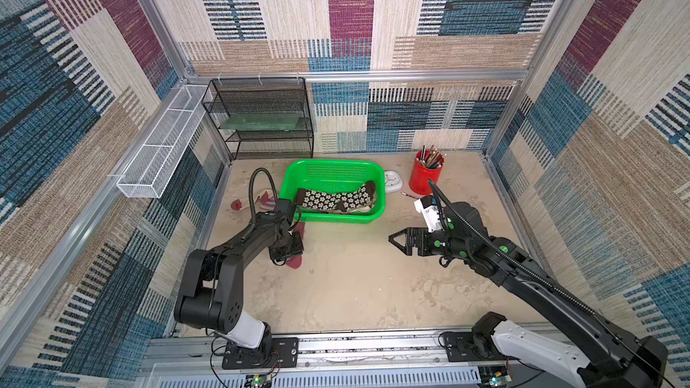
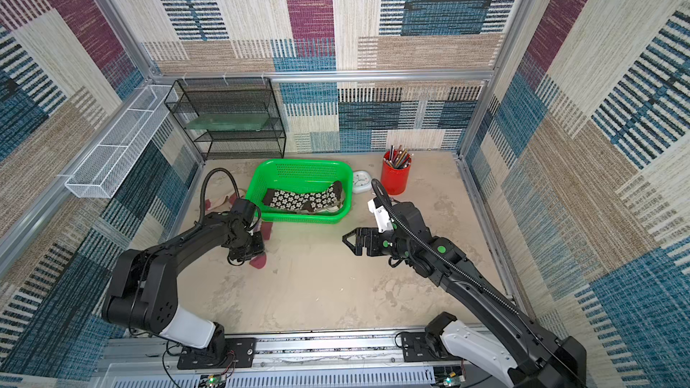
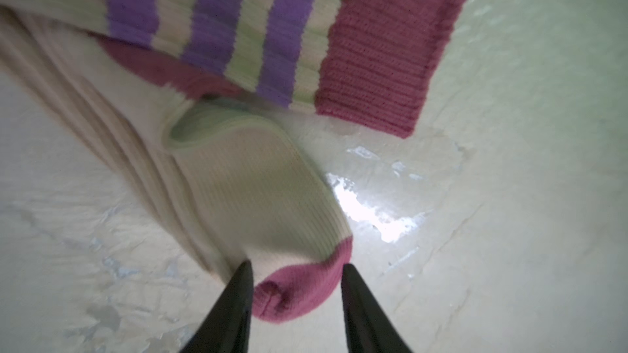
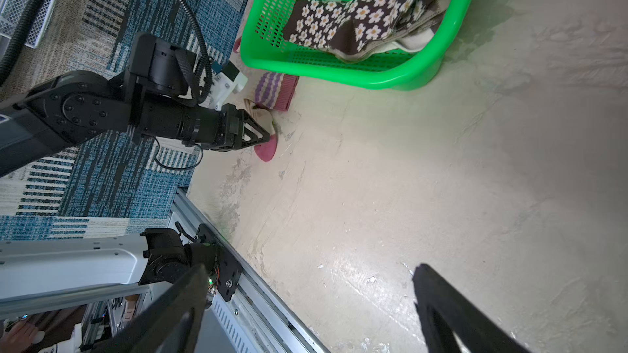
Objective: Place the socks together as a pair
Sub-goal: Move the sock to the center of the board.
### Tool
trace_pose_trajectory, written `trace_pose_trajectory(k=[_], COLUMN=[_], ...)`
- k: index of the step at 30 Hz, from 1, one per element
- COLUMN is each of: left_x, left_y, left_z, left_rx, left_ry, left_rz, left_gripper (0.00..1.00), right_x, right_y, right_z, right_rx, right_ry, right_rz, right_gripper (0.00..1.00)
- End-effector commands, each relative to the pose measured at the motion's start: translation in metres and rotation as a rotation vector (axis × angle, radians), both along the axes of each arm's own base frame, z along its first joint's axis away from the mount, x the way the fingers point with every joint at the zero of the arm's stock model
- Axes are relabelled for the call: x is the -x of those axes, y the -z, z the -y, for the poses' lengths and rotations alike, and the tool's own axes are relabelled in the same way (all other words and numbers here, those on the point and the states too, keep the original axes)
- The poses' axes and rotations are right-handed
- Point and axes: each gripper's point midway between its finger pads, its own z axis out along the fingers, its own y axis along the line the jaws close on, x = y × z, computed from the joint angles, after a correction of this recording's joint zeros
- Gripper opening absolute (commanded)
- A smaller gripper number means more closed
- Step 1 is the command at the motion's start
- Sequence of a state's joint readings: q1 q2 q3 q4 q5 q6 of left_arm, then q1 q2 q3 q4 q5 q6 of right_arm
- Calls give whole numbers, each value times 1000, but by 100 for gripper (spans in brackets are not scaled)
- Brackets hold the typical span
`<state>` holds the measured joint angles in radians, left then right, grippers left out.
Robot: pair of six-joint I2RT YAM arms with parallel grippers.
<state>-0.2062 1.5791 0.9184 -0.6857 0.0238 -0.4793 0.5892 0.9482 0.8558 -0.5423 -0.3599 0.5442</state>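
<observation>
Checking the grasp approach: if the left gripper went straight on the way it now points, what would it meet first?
The maroon toe of the cream sock, which sits between the jaws of the left gripper. The table seems to lie right under it, though depth is hard to judge.

Centre-left in a top view, the left arm (image 1: pixel 239 242) hides most of a purple-striped sock (image 1: pixel 295 262) — only its maroon toe and cuff show; daisy socks (image 1: pixel 336 198) largely bury paler socks (image 1: pixel 360 210) in the basket (image 1: pixel 332 163).
</observation>
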Motion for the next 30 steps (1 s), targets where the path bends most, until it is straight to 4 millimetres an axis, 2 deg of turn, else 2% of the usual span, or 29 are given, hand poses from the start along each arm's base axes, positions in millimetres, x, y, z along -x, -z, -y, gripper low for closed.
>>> trace_pose_trajectory(k=[1,3,6,8,13,16,21,22,24,28,29,30], left_x=[2,11,27,41,81,96,97,91,88,74,71,69], left_y=[11,18,20,18,14,12,-1,-7,-7,-20,-26,-34], left_z=[-2,2,14,30,89,122,193,212,246,308,318,326], left_rx=[-35,-33,-12,24,151,253,353,376,406,461,470,476], left_ry=[30,36,44,55,56,-9,30,45,71,115,126,134], left_rz=[-23,-48,-59,-57,-52,-28,20,29,26,48,54,64], left_gripper=[25,9,0,0,0,0,0,0,0,0,0,5], right_x=[2,2,2,2,1,-2,-2,-1,-2,-6,-5,-5], right_y=[-7,-11,-16,-16,-8,0,17,21,26,31,31,29], right_z=[-1,0,3,6,14,20,32,35,41,66,71,76], right_rx=[-23,-26,-24,-19,-11,3,37,43,56,110,113,112], right_ry=[-9,-7,-5,2,21,37,51,56,70,163,174,186], right_rz=[19,30,48,57,65,51,22,17,8,-9,-10,-3], right_gripper=[96,96,96,96,96,96,96,96,96,96,96,96])
